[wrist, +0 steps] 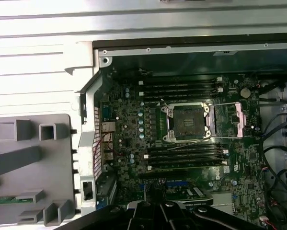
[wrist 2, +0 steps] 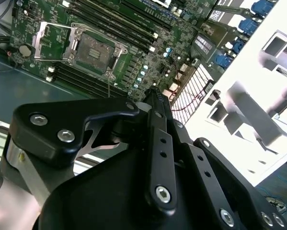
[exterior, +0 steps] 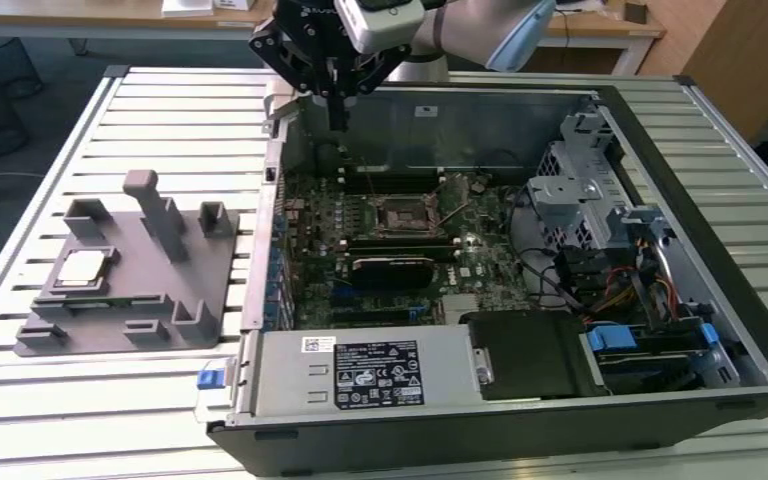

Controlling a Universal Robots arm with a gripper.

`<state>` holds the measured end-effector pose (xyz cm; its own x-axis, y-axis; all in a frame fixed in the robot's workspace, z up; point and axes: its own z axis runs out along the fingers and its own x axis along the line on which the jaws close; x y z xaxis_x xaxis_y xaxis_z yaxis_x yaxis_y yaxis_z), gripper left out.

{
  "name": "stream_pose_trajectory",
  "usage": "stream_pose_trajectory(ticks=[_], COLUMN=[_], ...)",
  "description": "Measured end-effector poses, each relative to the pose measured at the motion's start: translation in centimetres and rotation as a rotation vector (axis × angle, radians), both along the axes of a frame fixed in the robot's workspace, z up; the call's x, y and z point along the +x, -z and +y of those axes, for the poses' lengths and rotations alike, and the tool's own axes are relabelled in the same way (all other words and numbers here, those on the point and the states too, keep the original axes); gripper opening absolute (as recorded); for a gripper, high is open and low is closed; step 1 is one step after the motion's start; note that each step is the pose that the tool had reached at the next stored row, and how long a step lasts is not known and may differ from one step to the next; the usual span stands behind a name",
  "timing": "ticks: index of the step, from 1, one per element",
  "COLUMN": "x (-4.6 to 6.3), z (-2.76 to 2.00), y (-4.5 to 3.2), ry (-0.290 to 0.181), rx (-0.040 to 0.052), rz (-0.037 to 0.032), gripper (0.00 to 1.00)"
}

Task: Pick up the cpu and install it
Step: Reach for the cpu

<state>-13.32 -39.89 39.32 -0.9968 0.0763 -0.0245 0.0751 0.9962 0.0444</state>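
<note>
Silvery, flat and square, the cpu (exterior: 81, 268) lies on the grey plastic fixture tray (exterior: 104, 335) beside the open computer case (exterior: 491, 445). My black gripper (exterior: 340, 122), clenched empty, hovers above the case's edge.

An open black computer case (exterior: 491, 440) holding a green motherboard (exterior: 486, 262) lay on a slatted metal table (exterior: 171, 120), beside a grey plastic fixture (exterior: 111, 325).
</note>
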Motion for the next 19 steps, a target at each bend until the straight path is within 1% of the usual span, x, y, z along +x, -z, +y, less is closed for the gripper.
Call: stream_pose_trajectory(ticks=[19], x=[-0.89], z=[0.0], y=[0.02], ry=[0.0], rx=[-0.0001], rz=[0.0001], gripper=[0.11])
